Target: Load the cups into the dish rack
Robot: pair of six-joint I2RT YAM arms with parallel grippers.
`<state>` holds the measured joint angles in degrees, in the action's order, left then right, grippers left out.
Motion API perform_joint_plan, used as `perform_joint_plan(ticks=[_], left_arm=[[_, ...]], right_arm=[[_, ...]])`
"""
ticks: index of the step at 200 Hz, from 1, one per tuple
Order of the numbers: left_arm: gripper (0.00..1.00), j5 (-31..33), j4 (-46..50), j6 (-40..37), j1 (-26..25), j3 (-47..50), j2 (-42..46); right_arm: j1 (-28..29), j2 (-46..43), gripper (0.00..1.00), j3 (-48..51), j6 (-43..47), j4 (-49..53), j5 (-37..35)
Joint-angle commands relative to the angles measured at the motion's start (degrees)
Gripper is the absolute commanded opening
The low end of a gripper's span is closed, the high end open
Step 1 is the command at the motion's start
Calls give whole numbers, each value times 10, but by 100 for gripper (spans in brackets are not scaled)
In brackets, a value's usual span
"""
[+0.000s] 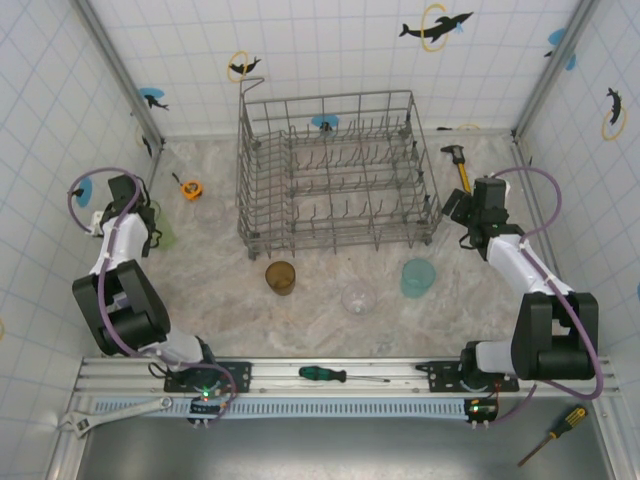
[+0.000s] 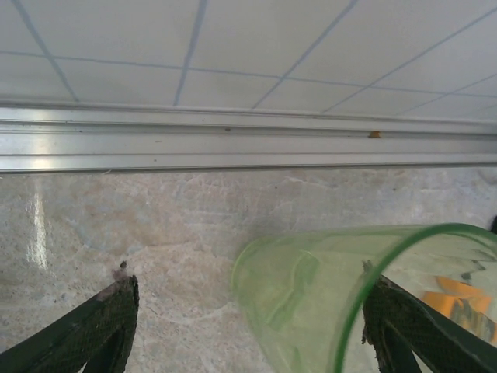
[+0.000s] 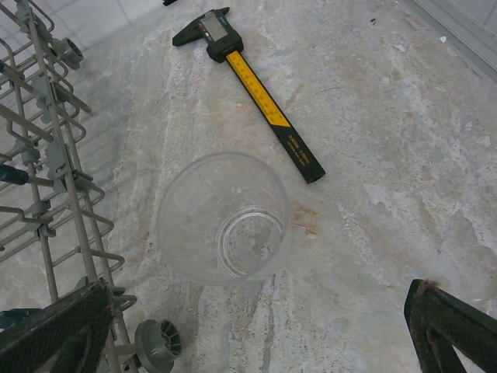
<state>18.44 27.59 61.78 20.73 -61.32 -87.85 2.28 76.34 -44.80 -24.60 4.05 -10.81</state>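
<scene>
White tiled walls with dolphin stickers enclose a marbled table, the dish rack at its back. The left end effector is spread at a tipped pale green cup by the left wall, one finger at its rim, and should close gently and squarely; the right end effector hangs spread above a clear cup beside the rack. No brand or writing is legible.

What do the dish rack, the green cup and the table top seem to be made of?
Dish rack: grey metal wire, probably coated; thin bent rods.
Green cup: translucent plastic, likely; surface shows through.
Table top: glossy marble-look stone or laminate; veined, reflective.
</scene>
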Motion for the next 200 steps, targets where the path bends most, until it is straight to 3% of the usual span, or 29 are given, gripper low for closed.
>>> perform_joint_plan(ticks=[1,27,72,127,200], left_arm=[[69,2,-5,-10,5,10,-10],[60,-7,-13,-18,9,14,-18],[0,-11,-16,-21,12,15,-15],[0,-50,-21,-27,14,17,7],[0,-230,-161,-69,14,93,113]], right_arm=[[3,11,100,-19,10,34,11],[4,-4,100,-15,9,32,4],[4,-19,100,-14,7,36,4],[6,-26,100,-19,5,45,11],[9,-21,100,-65,37,59,29]])
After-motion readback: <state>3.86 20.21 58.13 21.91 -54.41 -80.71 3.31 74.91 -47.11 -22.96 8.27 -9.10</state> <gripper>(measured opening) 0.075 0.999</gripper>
